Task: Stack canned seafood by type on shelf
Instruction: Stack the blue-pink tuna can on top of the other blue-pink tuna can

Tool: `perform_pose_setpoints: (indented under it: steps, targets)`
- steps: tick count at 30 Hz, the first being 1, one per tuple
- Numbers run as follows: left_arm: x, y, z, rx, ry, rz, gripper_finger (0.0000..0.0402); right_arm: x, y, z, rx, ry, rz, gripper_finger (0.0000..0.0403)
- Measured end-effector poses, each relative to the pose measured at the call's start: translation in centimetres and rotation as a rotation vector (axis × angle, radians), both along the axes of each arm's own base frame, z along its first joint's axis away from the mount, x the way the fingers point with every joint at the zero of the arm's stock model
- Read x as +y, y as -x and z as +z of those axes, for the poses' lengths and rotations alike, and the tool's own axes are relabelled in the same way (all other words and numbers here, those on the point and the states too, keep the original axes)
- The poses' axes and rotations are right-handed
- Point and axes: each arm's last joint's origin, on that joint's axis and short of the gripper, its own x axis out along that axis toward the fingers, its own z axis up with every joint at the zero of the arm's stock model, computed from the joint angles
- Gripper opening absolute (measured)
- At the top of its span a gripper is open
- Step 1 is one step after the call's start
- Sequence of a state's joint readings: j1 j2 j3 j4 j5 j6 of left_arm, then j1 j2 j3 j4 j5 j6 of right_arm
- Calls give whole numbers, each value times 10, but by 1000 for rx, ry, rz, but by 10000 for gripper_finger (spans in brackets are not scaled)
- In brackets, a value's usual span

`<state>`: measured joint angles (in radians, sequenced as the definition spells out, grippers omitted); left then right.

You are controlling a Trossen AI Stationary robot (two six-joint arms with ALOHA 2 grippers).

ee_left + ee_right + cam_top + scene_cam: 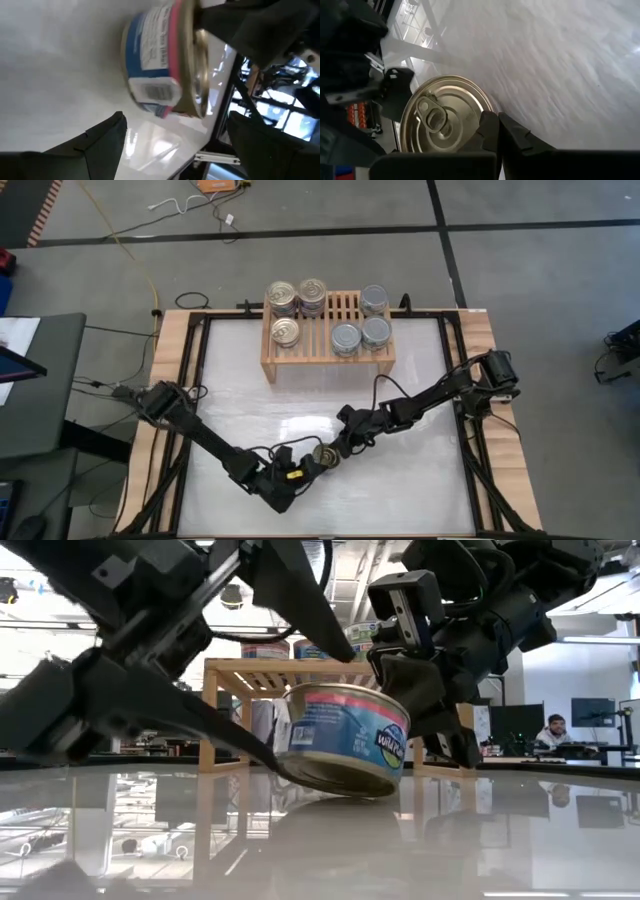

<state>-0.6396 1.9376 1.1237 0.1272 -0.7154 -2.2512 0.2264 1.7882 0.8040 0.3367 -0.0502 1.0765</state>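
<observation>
Even, bright overhead light in high view; table shows broad pale sheen. Low view: tabletop mirrors room, ceiling lights glare behind dark backlit arms; near arm parts soft, tin sharp. Left wrist view: tin and dark fingers out of focus. Right wrist view: table streaked with blur, gold lid in focus.
</observation>
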Motion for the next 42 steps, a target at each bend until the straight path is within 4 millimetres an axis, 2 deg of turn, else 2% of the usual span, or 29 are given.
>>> perform_pose_setpoints:
  steps: [5, 18, 23, 31, 37, 42]
  targets:
    - [-3, -6, -12, -39, 36, 24, 329, 0, 0, 0, -5, 6, 3, 26]
    - [17, -13, -16, -2, -28, 103, 326, 0, 0, 0, -3, 15, 4, 28]
    - [17, -13, -17, 12, -24, 98, 292, 0, 0, 0, -3, 15, 6, 28]
    - [18, -11, -18, 39, -28, 92, 192, 0, 0, 0, -6, 33, 30, 30]
    - [18, -11, -18, 50, -50, 78, 188, -11, 0, -1, 19, 6, 137, 41]
    - [18, -11, -18, 57, -71, 75, 188, -21, 0, -2, 39, -49, 214, 73]
